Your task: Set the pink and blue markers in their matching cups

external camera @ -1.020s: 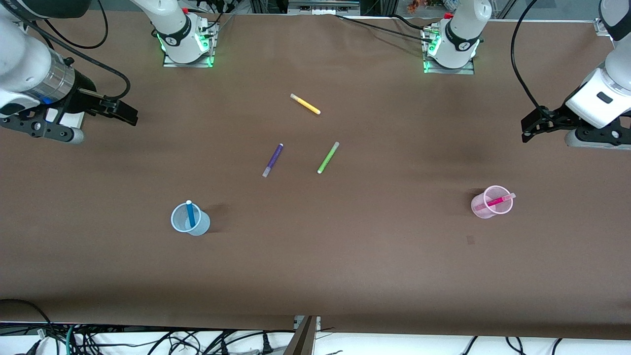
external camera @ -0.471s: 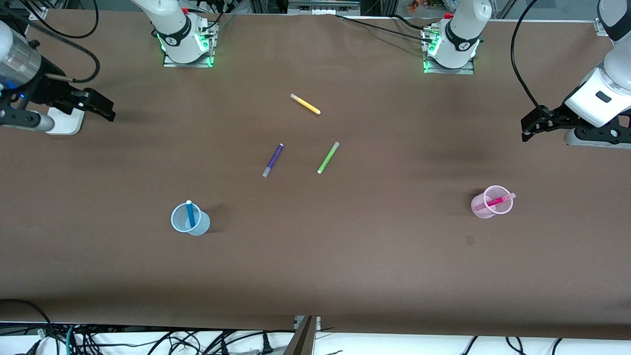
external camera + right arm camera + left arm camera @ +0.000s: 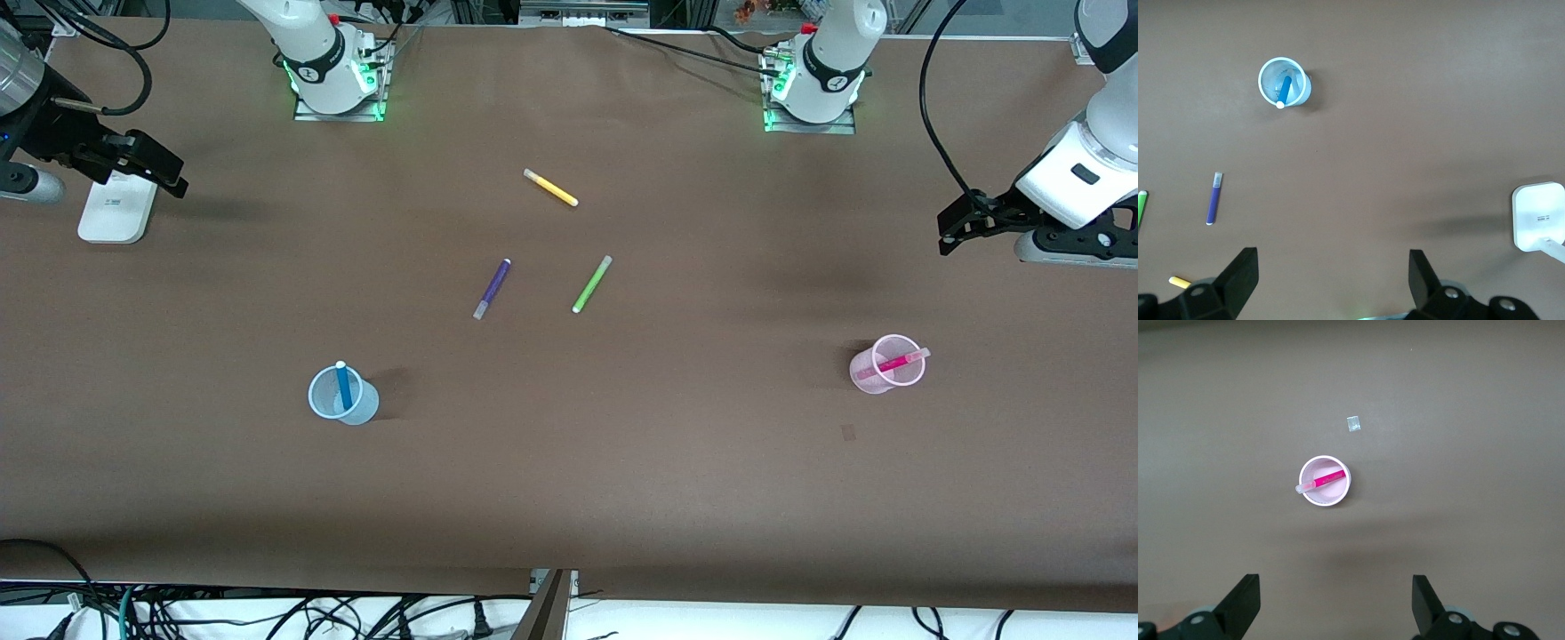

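Note:
The blue marker (image 3: 343, 384) stands in the pale blue cup (image 3: 356, 411), toward the right arm's end of the table; both show in the right wrist view, marker (image 3: 1284, 89) in cup (image 3: 1266, 72). The pink marker (image 3: 900, 362) leans in the pale pink cup (image 3: 864, 375), toward the left arm's end; both show in the left wrist view, marker (image 3: 1328, 479) in cup (image 3: 1331, 497). My left gripper (image 3: 949, 233) is open and empty, high at its table end. My right gripper (image 3: 158, 171) is open and empty, high at the other end.
A purple marker (image 3: 491, 288), a lime-green marker (image 3: 591, 284) and a yellow marker (image 3: 550, 188) lie mid-table, farther from the front camera than the cups. A white flat box (image 3: 116, 209) lies off to the side of the right gripper. A small tape scrap (image 3: 848, 433) lies near the pink cup.
My right gripper has drawn back toward its end of the table and uncovered the white box. My left gripper has barely moved. The markers and cups have not moved.

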Robot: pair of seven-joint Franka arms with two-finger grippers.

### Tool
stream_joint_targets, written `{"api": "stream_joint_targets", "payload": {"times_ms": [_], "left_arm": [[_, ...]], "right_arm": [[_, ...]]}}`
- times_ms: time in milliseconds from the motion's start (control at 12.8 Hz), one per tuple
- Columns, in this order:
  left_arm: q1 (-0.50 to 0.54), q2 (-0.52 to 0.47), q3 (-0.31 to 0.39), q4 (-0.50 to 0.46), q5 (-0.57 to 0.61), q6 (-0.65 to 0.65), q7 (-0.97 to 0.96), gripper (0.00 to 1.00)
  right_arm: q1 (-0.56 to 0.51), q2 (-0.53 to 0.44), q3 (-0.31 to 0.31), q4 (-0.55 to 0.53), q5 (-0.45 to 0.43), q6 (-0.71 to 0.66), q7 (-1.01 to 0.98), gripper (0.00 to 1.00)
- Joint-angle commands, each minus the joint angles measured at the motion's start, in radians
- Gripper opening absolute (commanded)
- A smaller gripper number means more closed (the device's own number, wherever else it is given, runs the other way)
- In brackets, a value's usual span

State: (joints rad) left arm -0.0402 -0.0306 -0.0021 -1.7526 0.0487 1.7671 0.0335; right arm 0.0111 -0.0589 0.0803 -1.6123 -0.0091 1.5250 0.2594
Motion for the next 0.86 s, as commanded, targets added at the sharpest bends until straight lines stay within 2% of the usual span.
{"api": "stream_joint_targets", "payload": {"times_ms": [0, 78, 157, 235, 314, 784], "left_arm": [[-0.013, -0.023, 0.013, -0.019, 0.008, 0.008, 0.022, 1.0], [-0.013, -0.023, 0.013, -0.019, 0.008, 0.008, 0.022, 1.0], [-0.013, -0.023, 0.013, -0.019, 0.008, 0.008, 0.022, 1.0], [-0.013, -0.023, 0.013, -0.019, 0.008, 0.008, 0.022, 1.0], [-0.013, -0.023, 0.013, -0.019, 0.008, 0.008, 0.022, 1.0], [-0.012, -0.02, 0.013, -0.019, 0.007, 0.006, 0.022, 1.0]], "right_arm": [[0.01, -0.012, 0.024, -0.017, -0.011, -0.002, -0.008, 0.99], [0.029, -0.013, 0.016, -0.017, -0.015, -0.006, -0.006, 0.99], [0.001, -0.013, 0.03, -0.012, -0.014, -0.017, -0.006, 0.99], [-0.052, -0.01, 0.085, -0.009, -0.008, -0.022, -0.006, 0.99], [-0.071, -0.01, 0.104, -0.009, -0.006, -0.022, -0.008, 0.99], [-0.069, -0.007, 0.104, -0.008, -0.009, -0.02, -0.006, 0.99]]}}
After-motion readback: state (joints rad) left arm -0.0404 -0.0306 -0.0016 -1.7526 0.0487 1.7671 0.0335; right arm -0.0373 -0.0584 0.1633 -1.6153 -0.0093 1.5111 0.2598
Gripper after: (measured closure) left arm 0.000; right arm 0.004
